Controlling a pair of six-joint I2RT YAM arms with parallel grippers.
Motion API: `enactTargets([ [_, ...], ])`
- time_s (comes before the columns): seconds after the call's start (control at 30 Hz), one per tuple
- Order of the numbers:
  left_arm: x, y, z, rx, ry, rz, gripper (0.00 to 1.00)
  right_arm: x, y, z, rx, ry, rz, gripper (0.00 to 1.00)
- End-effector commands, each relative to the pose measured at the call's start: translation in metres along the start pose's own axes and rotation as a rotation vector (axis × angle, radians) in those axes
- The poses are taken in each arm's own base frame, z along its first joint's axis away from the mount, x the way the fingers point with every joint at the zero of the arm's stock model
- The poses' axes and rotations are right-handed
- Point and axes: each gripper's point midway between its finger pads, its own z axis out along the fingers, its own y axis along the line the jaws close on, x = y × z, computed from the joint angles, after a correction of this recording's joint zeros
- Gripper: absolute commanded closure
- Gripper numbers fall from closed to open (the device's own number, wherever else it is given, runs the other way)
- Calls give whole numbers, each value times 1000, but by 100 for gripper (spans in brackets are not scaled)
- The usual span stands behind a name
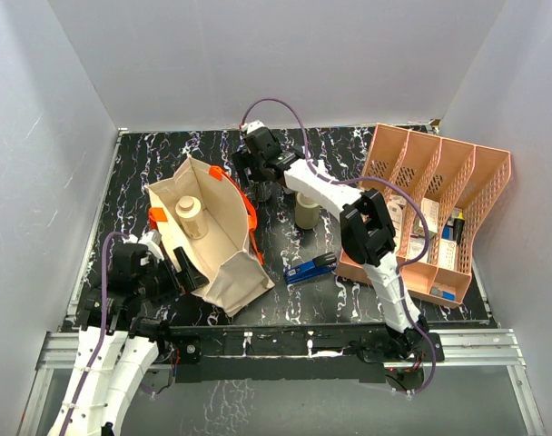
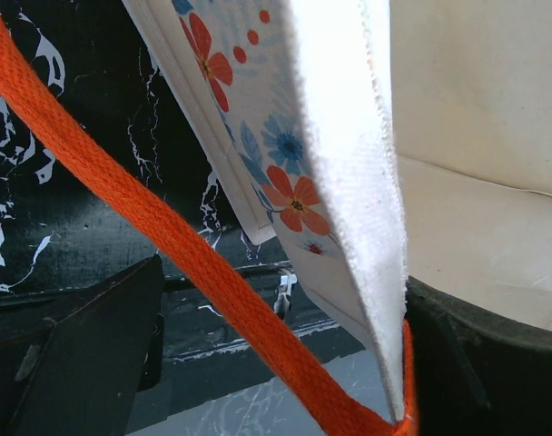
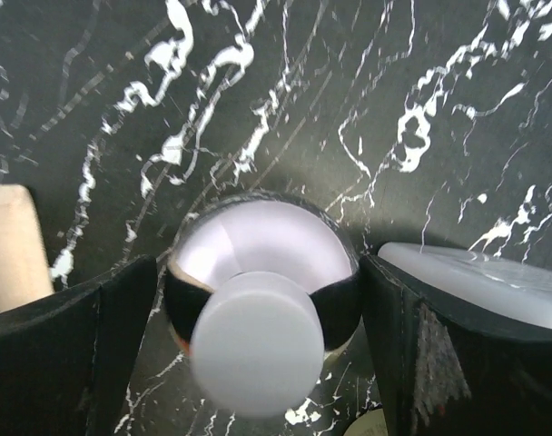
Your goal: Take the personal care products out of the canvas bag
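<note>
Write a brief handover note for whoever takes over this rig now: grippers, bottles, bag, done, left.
Left gripper: open, astride the rim of the bag, holding nothing.
Right gripper: flanks a white-capped bottle standing on the table; grip unclear.
Done: olive bottle and white-capped bottle are out of the bag.
Left: cream bottle inside the bag; other bottles not seen.

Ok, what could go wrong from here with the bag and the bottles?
The orange strap runs between the left gripper's open fingers, so pulling away could snag it and drag the canvas bag, tipping the cream bottle inside. The right gripper's fingers sit close on both sides of a small bottle; lifting off crooked could knock it over.
</note>
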Motion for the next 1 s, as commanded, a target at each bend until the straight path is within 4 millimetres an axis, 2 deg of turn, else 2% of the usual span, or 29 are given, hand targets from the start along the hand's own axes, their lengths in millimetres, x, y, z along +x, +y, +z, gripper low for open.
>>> enactTargets([
  [0.0, -5, 6, -6, -41, -40, -19, 7, -98, 7, -73, -22, -251, 24, 5],
  [0.2, -8, 6, -7, -42, -63, -16, 10, -138, 21, -135, -57, -358, 41, 5],
  [0.33, -8, 6, -7, -34, -69, -13, 11, -155, 51, -176, -171, -433, 32, 5],
  [0.43, -8, 5, -7, -32, -70, -12, 11, -161, 71, -199, -230, -458, 23, 5],
  [0.57, -8, 5, -6, -29, -69, -11, 11, -159, 116, -225, -313, -487, -19, 5],
  [0.67, -8, 5, -6, -25, -67, -9, 11, -144, 156, -230, -365, -480, -84, 9],
  [0.77, -8, 4, -6, -24, -69, -10, 11, -126, 187, -223, -410, -452, -139, 16],
  [0.87, -8, 4, -6, -23, -67, -8, 11, -111, 203, -208, -417, -419, -159, 25],
  [0.97, -7, 4, -6, -22, -66, -4, 11, -97, 207, -186, -396, -383, -169, 28],
])
